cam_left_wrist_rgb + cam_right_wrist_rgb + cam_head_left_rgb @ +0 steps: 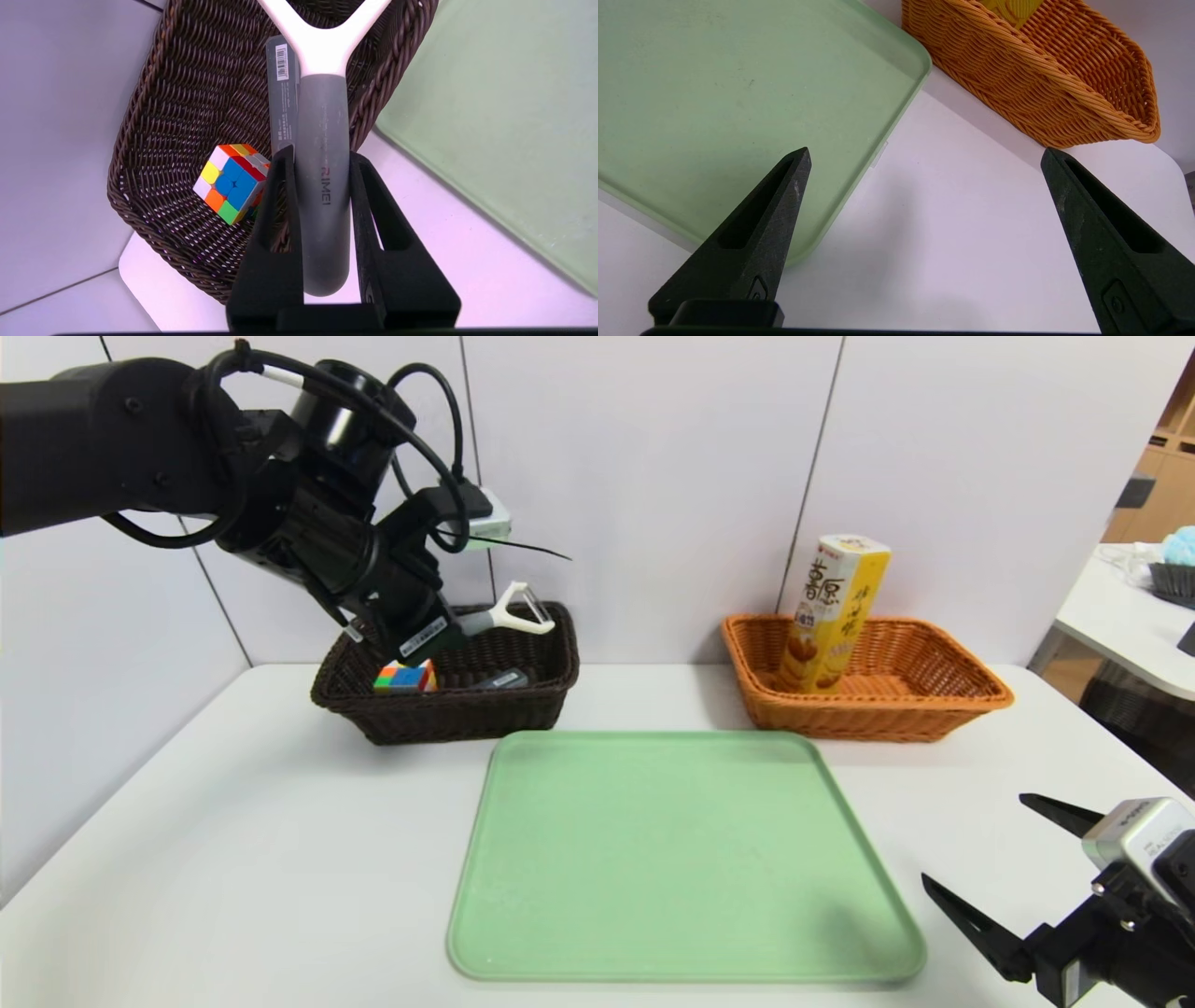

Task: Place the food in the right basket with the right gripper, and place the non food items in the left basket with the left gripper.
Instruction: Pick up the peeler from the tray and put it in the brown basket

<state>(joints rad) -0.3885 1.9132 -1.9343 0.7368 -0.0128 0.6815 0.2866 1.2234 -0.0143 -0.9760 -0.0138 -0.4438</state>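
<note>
The left claw (457, 633) held a white-and-grey peeler (509, 616). Below that claw sat a dark basket (448, 714) with a colourful cube (406, 678) inside. Well to its right stood an orange basket (868, 714), a tall yellow box (831, 616) leaning in it. A green tray (672, 859) lay lower, between that claw and the open right claw (976, 859).

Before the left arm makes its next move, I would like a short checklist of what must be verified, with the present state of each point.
1. Peeler held between the fingers of the left gripper: ok, they are closed on its grey handle.
2. Peeler above the dark basket: ok, both wrist and head views show the basket beneath its head.
3. Peeler released into the basket: not ok, it is in the grip.
4. Cube inside the dark basket: ok.
5. Right gripper away from the baskets: ok, it is open and empty beside the green tray.
</note>
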